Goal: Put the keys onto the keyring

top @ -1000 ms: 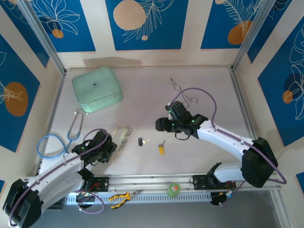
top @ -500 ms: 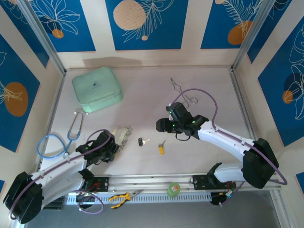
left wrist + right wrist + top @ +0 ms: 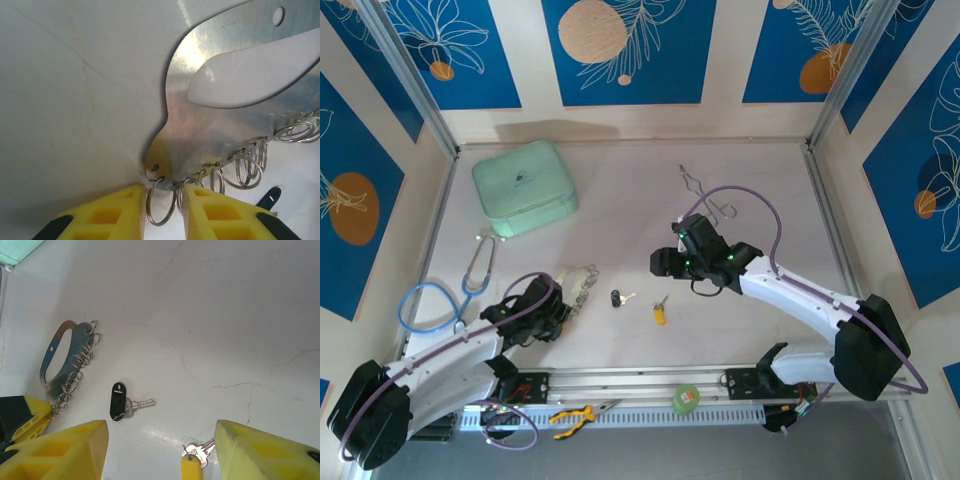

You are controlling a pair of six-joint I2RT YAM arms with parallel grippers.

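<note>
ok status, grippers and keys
Left gripper straddling end ring of the silvery metal loop keyring, grip unclear. Right gripper open near black-headed metal key and yellow-headed metal key, both loose on table. Nothing between keys and keyring.

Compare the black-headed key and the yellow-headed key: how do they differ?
Head colour: the black-headed key has a black oval head, the yellow-headed key a yellow one. Position: the black-headed key lies nearer the keyring, the yellow-headed key nearer the right gripper. Both have silver blades and lie on the table.

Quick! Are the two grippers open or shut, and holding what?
Left gripper: still closing on the keyring.
Right gripper: open, holding nothing.
</note>
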